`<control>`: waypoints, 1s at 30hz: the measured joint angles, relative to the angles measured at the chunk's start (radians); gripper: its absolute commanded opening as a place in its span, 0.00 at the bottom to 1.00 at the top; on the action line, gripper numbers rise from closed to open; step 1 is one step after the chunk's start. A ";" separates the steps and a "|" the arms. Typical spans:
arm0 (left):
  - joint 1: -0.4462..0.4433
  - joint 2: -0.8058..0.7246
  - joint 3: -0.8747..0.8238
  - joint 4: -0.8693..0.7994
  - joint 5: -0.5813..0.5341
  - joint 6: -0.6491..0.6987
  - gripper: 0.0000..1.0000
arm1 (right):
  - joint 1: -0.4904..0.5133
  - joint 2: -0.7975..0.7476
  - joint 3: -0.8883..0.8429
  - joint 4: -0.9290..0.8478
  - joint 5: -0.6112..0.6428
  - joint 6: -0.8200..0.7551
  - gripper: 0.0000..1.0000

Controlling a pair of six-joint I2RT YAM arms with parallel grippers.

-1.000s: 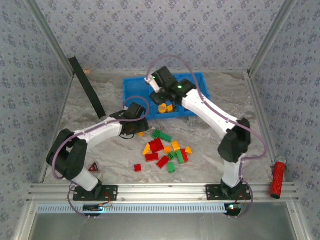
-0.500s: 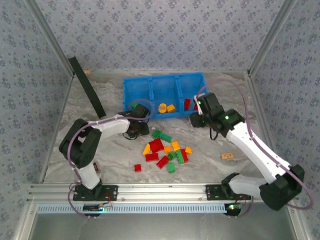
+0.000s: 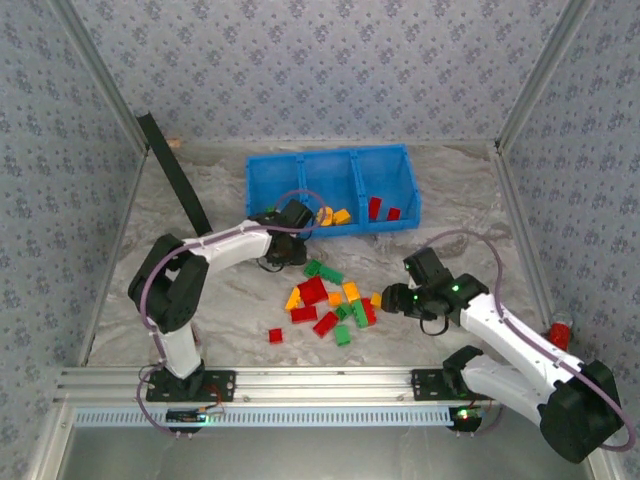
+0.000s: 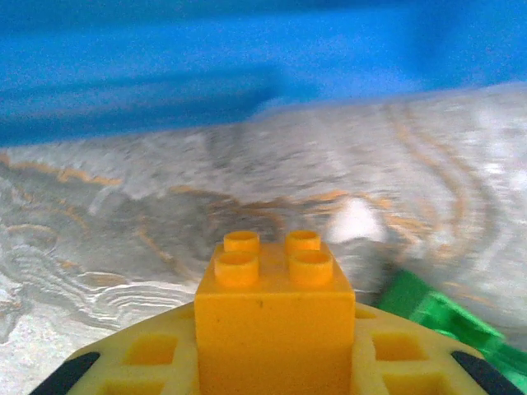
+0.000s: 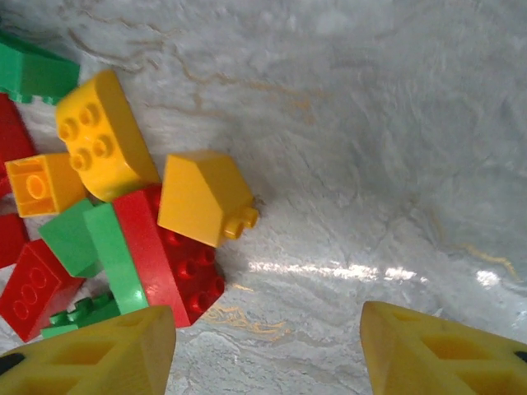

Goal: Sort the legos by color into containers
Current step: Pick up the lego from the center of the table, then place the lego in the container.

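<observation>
Marbled grey table (image 3: 450, 200) floors a booth with flowered wallpaper. At its far middle lies the blue tray (image 3: 330, 160), with three compartments side by side. The middle one holds an orange pair (image 3: 342, 215) of legos, the right one a red pair (image 3: 374, 207).

The left gripper (image 3: 288, 243) sits just in front of the tray's near wall, about where the left and middle compartments meet. In its wrist view an orange brick (image 4: 276, 317) stands studs-up between the yellow fingers. They seem to be clamped on it, though that view is blurred. A green brick (image 4: 436, 317) lies on the table just to its right in that view, with the tray's blue wall beyond.

The pile (image 3: 330, 300) of loose red, green and orange legos lies mid-table, between the two arms. A lone red brick (image 3: 275, 335) lies a little apart at its near left.

The right gripper (image 3: 392, 298) hangs at the pile's right edge, jaws wide apart and holding nothing. Beyond its fingertips, the wrist view shows a sloped orange brick (image 5: 202, 197) touching a long red brick (image 5: 177, 263).
</observation>
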 measured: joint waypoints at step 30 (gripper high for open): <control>-0.052 0.415 0.687 -0.014 -0.155 0.163 0.27 | 0.009 0.020 -0.118 0.284 0.020 0.226 0.69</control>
